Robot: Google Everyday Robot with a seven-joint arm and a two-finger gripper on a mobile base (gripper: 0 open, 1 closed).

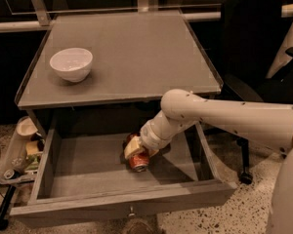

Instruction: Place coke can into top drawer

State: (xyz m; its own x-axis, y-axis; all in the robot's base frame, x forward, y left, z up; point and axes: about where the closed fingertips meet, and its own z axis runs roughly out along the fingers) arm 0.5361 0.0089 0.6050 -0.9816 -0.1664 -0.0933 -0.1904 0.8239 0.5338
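Observation:
The top drawer (88, 209) is pulled open under the grey tabletop, with its small knob (131, 211) on the front panel. The coke can (138, 161) lies tilted on the drawer floor near the middle, its silver end facing forward. My gripper (136, 152) reaches down into the drawer from the right. It is shut on the coke can, with a cream finger (132, 147) against the can's left side. The finger hides the can's middle.
A white bowl (71, 64) stands on the tabletop (136, 48) at the left. A black office chair (254, 48) stands to the right of the cabinet. A small cart with clutter (19, 152) sits at the drawer's left.

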